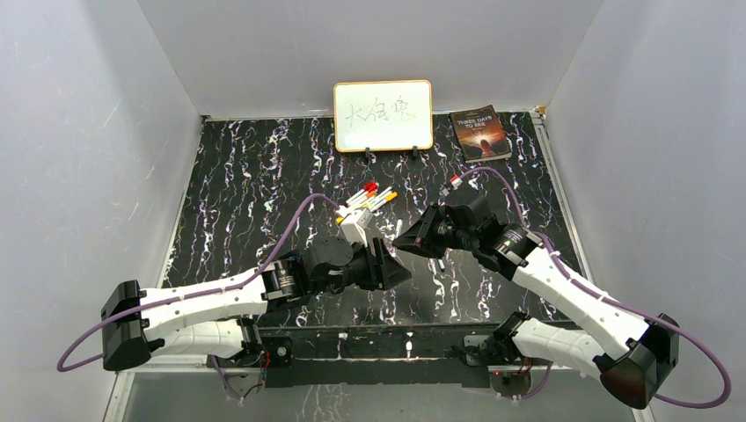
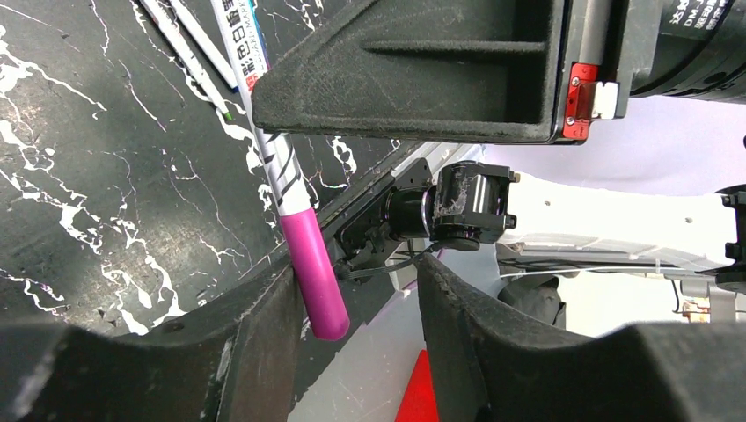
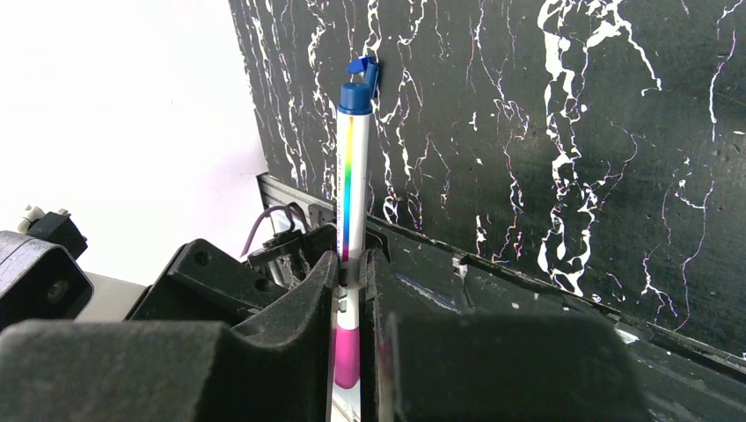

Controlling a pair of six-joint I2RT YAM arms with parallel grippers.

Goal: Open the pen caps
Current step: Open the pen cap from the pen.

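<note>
Pink pen cap [image 2: 314, 268] sits between the left gripper's [image 2: 352, 303] jaws — against one finger, clear of the other, so they stand part open. Its long axis runs toward the back into the right gripper [image 3: 350, 277], clamped on the white pen [image 3: 354, 176] — any pull should follow that line.

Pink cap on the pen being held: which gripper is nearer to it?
Left. The left gripper has the pink cap between its open jaws; the right gripper clamps the pen's white barrel, just beyond the cap.
</note>
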